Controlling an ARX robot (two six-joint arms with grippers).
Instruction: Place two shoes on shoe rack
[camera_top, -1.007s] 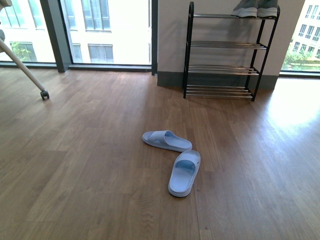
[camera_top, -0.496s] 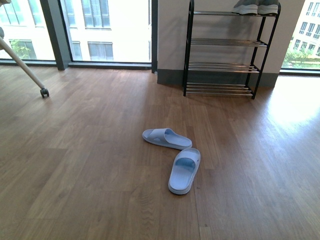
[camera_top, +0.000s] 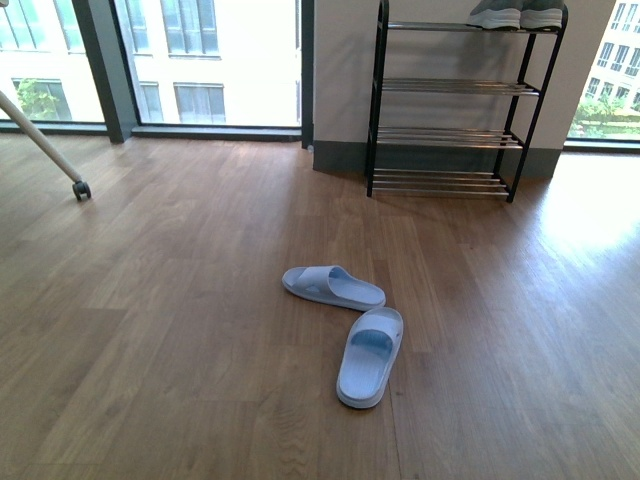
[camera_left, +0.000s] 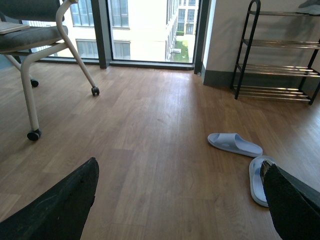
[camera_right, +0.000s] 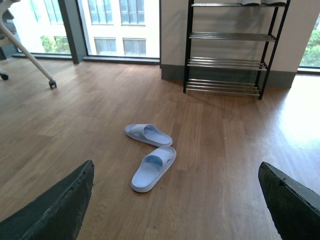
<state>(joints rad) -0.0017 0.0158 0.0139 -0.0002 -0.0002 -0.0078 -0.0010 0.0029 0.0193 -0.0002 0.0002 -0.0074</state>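
Here, both grey sneakers sit side by side on the top tier of the shoe rack, at its right-hand end, against the far wall. From the body camera they lie far ahead, high and to the right, so the right arm is judged the nearer. The frame edge crops them. Each appears end-on, which suggests a long axis running front to back across the rods. The left jaws stand wide apart with nothing between them, one dark finger at each side of the wrist view. The right jaws are likewise spread wide and empty, their fingers framing the slides on the floor. Neither arm shows in the front view. Counts: two sneakers; one rack of four tiers; two light-blue slides on the wooden floor, just beside each other at an angle and well short of the rack; one wheeled chair. With the slides still on the floor, the task reads as incomplete.
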